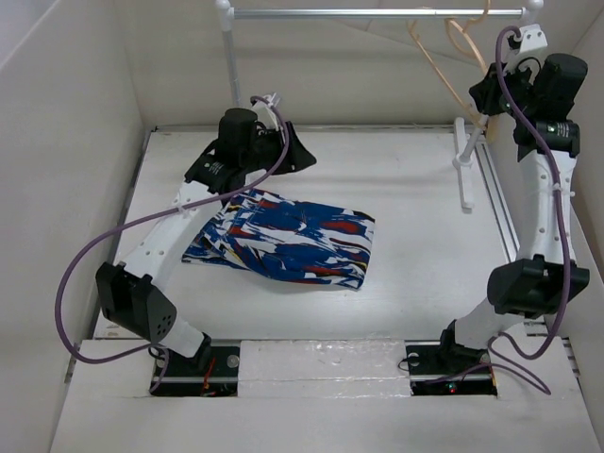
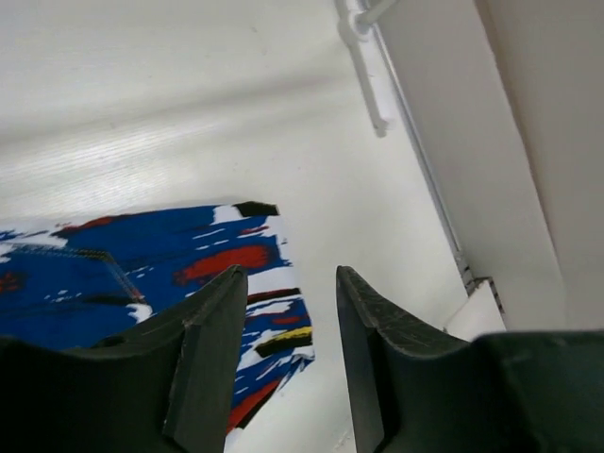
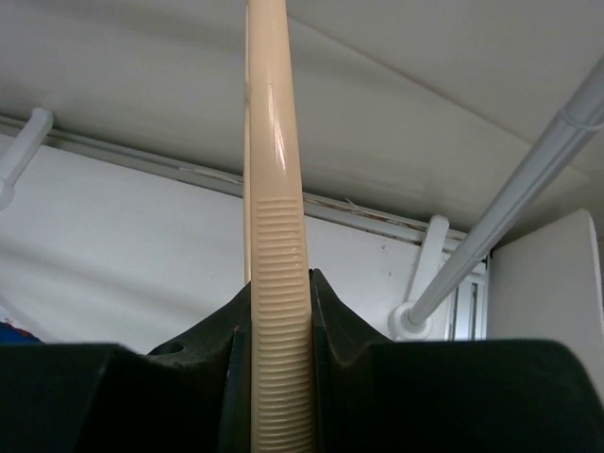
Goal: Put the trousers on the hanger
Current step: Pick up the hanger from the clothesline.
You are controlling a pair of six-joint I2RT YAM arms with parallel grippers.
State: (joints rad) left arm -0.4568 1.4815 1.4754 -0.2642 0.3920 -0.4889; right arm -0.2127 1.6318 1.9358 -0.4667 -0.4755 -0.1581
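The trousers (image 1: 283,238), bright blue with white, red and black streaks, lie folded in a heap on the table's middle left. In the left wrist view their edge (image 2: 189,264) lies below and left of my left gripper (image 2: 291,283), which is open, with nothing between its fingers. From above, my left gripper (image 1: 304,154) hovers just beyond the trousers' far edge. The pale tan hanger (image 1: 453,42) hangs from the rail at the back right. My right gripper (image 3: 278,293) is shut on the hanger's ribbed bar (image 3: 276,142); from above it is at the back right (image 1: 486,99).
A grey metal rail (image 1: 377,13) on white posts spans the back. A white post foot (image 1: 462,165) stands on the table's right side. White walls enclose the table on the left, back and right.
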